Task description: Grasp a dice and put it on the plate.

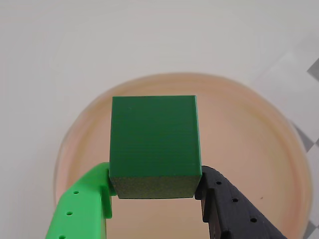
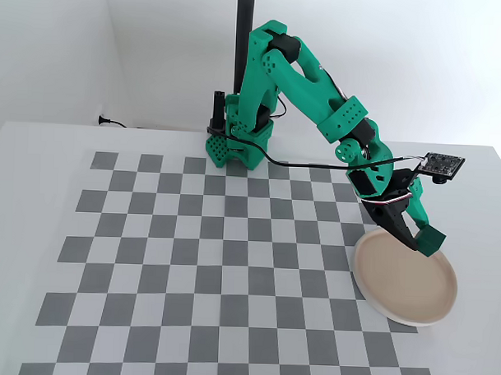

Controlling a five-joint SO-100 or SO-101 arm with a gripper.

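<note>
Over the worktop's right side I see my arm [image 2: 319,99] reaching out from its base [image 2: 235,146] near the far edge, upper link rising, forearm sloping down to the right and toward the near edge, wrist bent so the jaws [image 2: 420,239] point down at the plate [image 2: 405,298]. A small camera board [image 2: 443,165] sticks out to the right of the wrist.

From the wrist view, the jaws [image 1: 155,186] are clamped on the dice [image 1: 153,144]: the bright green finger [image 1: 84,209] presses its lower left side, the black finger [image 1: 234,209] its lower right, and most of the cube stands clear beyond the fingertips.

The dice [image 2: 431,239] hangs over the plate's far rim in the fixed view; whether it touches the plate I cannot tell. The plate sits across the right edge of the checkered mat [image 2: 190,259] close to the worktop's right edge, and in the wrist view its beige bowl [image 1: 249,149] fills the ground behind the cube.
</note>
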